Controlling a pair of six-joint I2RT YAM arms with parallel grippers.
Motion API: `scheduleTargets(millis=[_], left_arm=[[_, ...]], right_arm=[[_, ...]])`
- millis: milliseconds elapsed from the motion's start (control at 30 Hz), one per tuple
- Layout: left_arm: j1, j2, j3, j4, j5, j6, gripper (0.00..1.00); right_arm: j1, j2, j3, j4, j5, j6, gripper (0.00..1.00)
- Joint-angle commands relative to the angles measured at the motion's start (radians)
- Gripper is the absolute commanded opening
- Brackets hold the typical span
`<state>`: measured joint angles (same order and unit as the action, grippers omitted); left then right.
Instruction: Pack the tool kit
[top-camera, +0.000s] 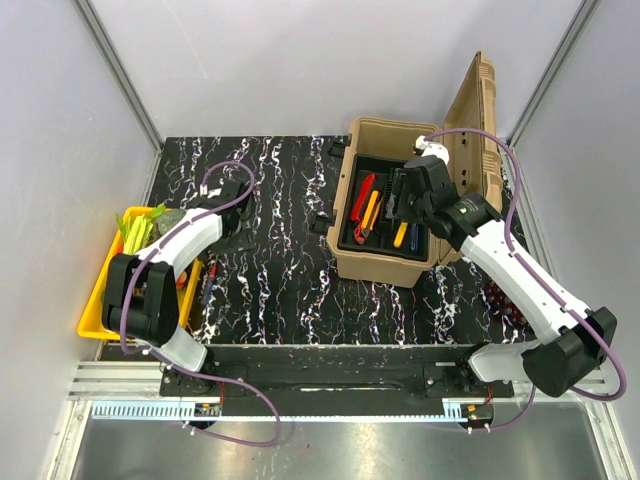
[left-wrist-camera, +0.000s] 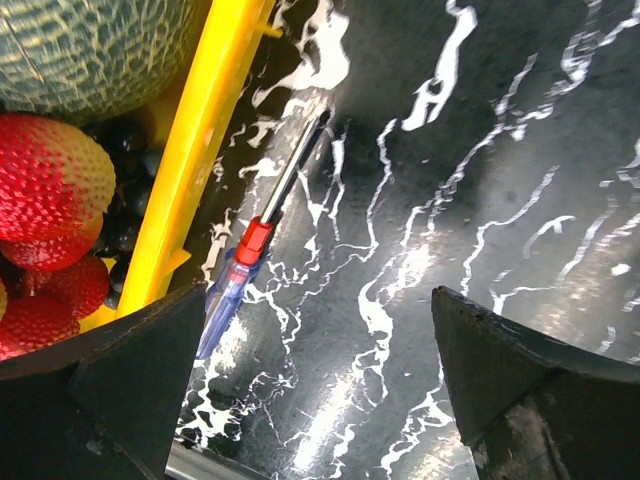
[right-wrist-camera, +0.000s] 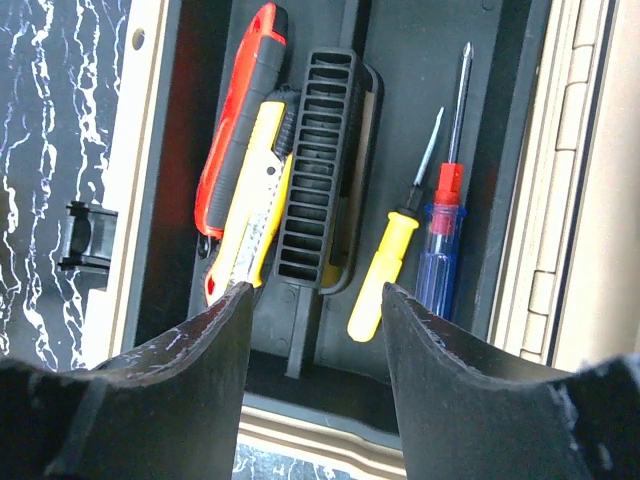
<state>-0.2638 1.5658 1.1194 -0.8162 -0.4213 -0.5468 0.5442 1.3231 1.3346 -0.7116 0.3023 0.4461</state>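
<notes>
Screwdriver (left-wrist-camera: 262, 240) handle part-hidden behind left gripper (left-wrist-camera: 318, 295), jaws wide; right gripper (right-wrist-camera: 315, 290) released, empty, above toolbox tray (right-wrist-camera: 395, 120).

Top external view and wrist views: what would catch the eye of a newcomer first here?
First the tan toolbox, lid up, at the table's far right, with the right hand open above a red knife and a yellow knife in its black tray. Then the yellow tray of produce at the left edge, with a blue-handled screwdriver lying on the table beside it, near the open left hand.
</notes>
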Motion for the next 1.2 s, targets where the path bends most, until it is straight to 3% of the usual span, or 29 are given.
scheduleTargets(millis=[0,100,367,633,933,1167], left_arm=[[0.020,0.019,-0.042,-0.003,-0.059,-0.059,0.99],[0.032,0.039,-0.075,0.034,-0.092,-0.062,0.96],[0.060,0.103,-0.113,0.161,-0.071,-0.013,0.70],[0.141,0.138,-0.127,0.212,0.009,-0.016,0.58],[0.149,0.155,-0.125,0.224,0.081,-0.005,0.26],[0.149,0.149,-0.106,0.207,0.101,0.001,0.06]], right_arm=[[0.003,-0.019,0.035,0.043,-0.011,-0.018,0.59],[0.003,-0.022,0.031,0.046,-0.008,-0.020,0.59],[0.003,-0.028,0.031,0.047,-0.002,-0.026,0.59],[0.003,-0.027,0.032,0.046,-0.002,-0.023,0.59],[0.003,-0.018,0.037,0.049,0.003,-0.018,0.59],[0.003,-0.018,0.038,0.067,-0.025,-0.027,0.59]])
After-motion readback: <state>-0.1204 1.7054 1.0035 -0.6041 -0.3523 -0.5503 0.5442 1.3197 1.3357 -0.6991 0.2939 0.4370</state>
